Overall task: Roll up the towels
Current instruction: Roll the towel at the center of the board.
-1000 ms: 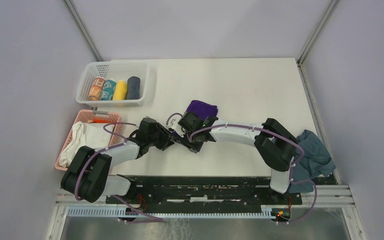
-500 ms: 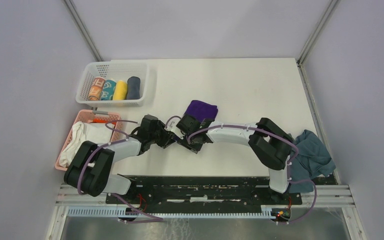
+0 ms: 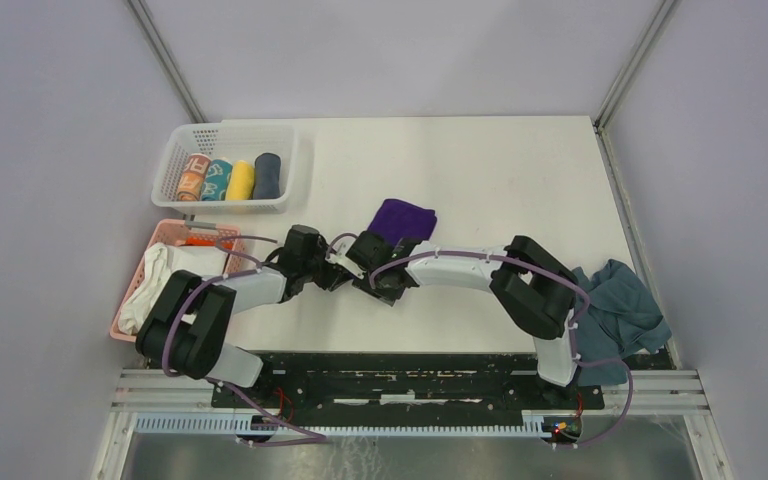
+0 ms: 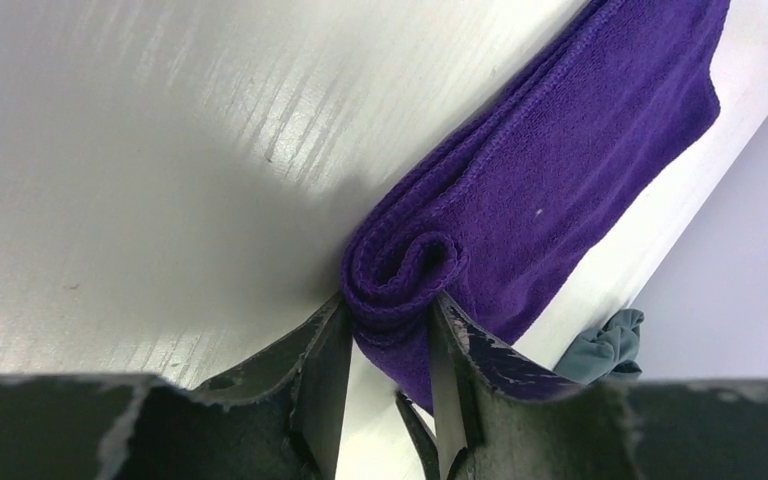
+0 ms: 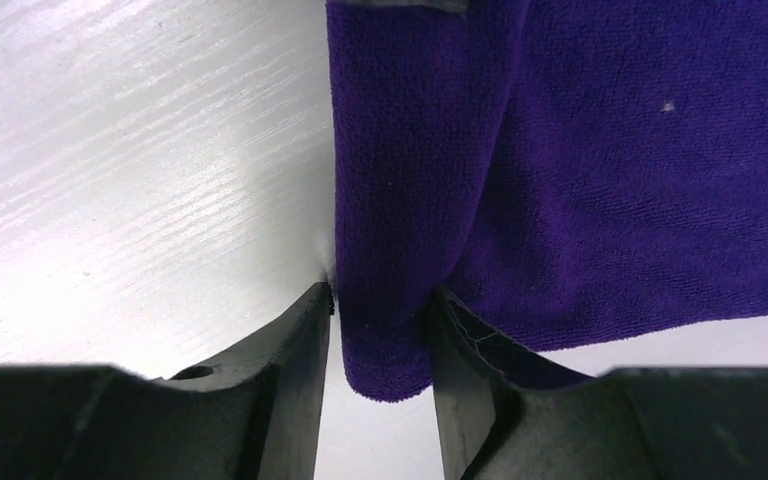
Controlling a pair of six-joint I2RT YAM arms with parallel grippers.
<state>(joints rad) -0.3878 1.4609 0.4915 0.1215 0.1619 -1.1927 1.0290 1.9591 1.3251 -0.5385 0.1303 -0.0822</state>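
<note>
The purple towel (image 3: 403,218) lies folded on the white table near the middle, its near end curled into a small roll. My left gripper (image 4: 388,340) is closing on that rolled end (image 4: 405,275), one finger each side. My right gripper (image 5: 380,325) is closing on the same roll's other edge (image 5: 390,250). Both grippers meet just in front of the towel (image 3: 355,265). The slate-grey towel (image 3: 620,310) lies crumpled at the table's right near edge; a bit of it shows in the left wrist view (image 4: 605,345).
A white basket (image 3: 182,150) at the back left holds several rolled towels. A pink basket (image 3: 160,238) beneath it holds a white cloth bundle (image 3: 165,280). The right arm stretches across the table's near middle.
Both grippers have closed a little more, with the purple towel still in the same place. The grey towel has not moved.
</note>
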